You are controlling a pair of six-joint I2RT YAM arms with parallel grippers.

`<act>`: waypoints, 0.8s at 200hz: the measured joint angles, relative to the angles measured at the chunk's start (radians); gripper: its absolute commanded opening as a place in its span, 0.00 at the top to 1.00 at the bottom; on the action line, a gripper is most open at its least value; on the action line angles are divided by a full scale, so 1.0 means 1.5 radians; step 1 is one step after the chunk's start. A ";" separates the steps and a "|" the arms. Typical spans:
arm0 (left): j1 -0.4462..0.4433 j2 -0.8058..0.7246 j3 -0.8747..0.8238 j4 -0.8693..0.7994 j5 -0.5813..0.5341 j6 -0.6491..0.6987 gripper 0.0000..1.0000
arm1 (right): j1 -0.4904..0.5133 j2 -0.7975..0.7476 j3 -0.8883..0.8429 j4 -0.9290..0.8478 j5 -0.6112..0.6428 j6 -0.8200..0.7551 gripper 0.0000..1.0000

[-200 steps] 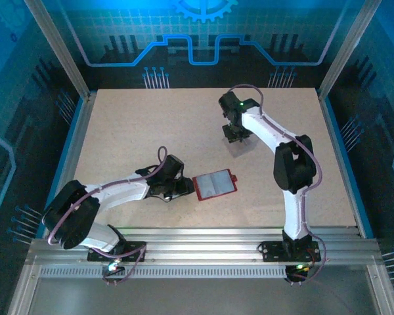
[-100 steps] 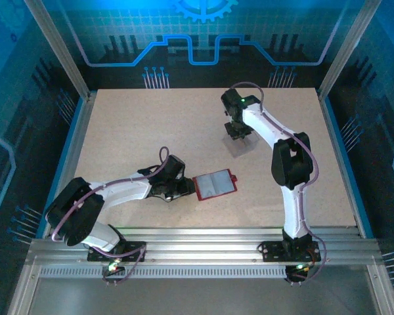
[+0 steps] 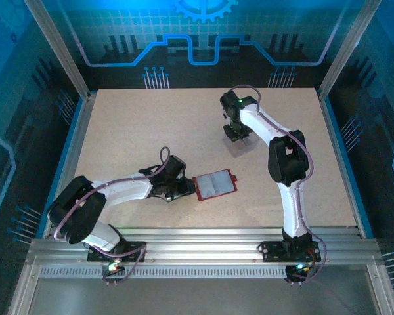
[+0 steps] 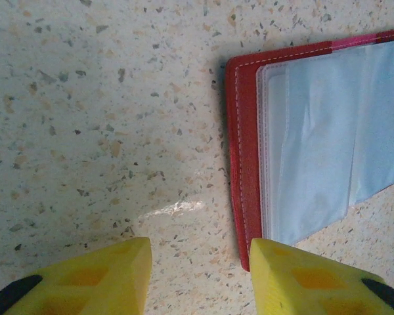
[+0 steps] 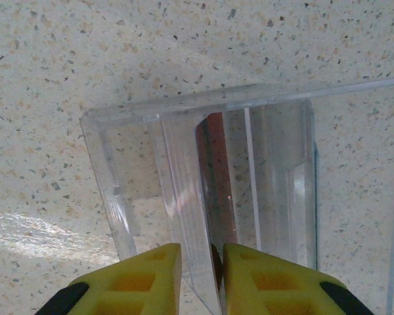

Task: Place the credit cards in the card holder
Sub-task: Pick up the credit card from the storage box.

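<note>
The left hand (image 4: 200, 254) sits low over the worktop (image 3: 131, 131) with its fingers apart and holding nothing. One yellow finger lies at the near corner of the card holder (image 3: 215, 184); whether it presses on the red edge I cannot tell. The card holder lies open and flat at 3 o'clock from that hand, clear pockets up and snap tab (image 3: 234, 176) on its far side.

At about 1 o'clock from the holder, well apart from it, lie the credit cards (image 5: 262, 170). They are in a clear, glossy box, and I cannot count them. The right hand (image 5: 202, 262) points down on them, fingers drawn nearly together and seemingly about to pinch one thin card edge.

The risks, as I judge them:
- An edge pinch on slick plastic may let the card swing or slip out on the way over.
- Two cards may cling and rise together.
- If the holder is not held down, a card pushed at a floppy pocket could shove it along the worktop or buckle the film.

There is room to move. Bare worktop runs from the cards toward 7 o'clock to the holder. The left arm blocks the holder's 9 o'clock side, but 12 to 3 o'clock is free, and the frame rails stand well away.
</note>
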 measured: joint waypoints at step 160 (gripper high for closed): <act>-0.001 0.006 0.000 0.003 0.000 -0.002 0.56 | -0.009 0.025 0.031 -0.012 0.000 0.000 0.85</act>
